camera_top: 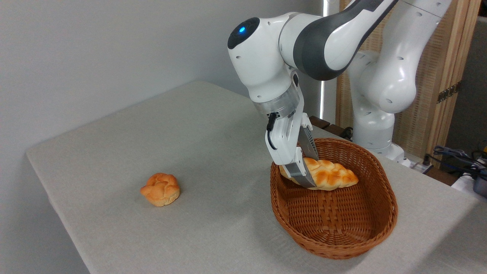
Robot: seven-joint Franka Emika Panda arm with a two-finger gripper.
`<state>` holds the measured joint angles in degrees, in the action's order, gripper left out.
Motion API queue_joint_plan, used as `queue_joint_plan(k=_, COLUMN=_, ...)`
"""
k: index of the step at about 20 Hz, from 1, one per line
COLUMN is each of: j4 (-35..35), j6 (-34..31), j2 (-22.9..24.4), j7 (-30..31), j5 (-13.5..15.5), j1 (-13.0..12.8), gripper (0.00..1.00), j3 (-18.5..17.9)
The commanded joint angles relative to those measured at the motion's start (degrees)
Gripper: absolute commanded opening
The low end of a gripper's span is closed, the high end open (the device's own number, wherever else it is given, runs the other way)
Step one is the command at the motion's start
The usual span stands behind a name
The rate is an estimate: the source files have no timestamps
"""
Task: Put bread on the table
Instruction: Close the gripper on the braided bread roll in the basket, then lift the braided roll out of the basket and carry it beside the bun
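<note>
The bread (331, 175), a long braided loaf with golden-brown patches, is in the far half of the brown wicker basket (335, 232), below the rim. My gripper (310, 171) is closing on the bread near its left end, one finger in front and one behind. The loaf's left tip is partly hidden behind the front finger (302, 175). Whether the loaf rests on the basket floor or hangs just above it I cannot tell. The table (190, 144) is covered in light grey cloth.
A small round orange-brown knotted bun (160, 189) lies on the cloth left of centre. The robot's white base (374, 125) stands behind the basket. Cables and gear (462, 160) sit past the table's right edge.
</note>
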<state>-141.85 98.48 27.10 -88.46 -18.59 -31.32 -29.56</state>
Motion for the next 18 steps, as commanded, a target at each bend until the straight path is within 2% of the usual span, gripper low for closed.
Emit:
queue_joint_plan(k=1, j4=0.08, j6=-1.09, j2=-0.03, j7=-2.33, j5=-1.01, j1=-0.06, gripper=0.10, j3=-0.50)
queue_joint_plan(k=9, j4=1.74, j6=-2.93, j2=0.06, j7=-2.33, j5=-1.10, j1=0.03, gripper=0.10, j3=-0.41)
queue_joint_plan(k=14, j4=7.19, j6=-8.12, j2=-0.12, j7=-2.42, j5=-1.10, j1=0.03, gripper=0.10, j3=-0.32)
queue_joint_plan(k=18, j4=15.52, j6=-11.81, j2=-1.61, j7=-1.98, j5=0.04, j1=-0.23, gripper=0.10, j3=-0.24)
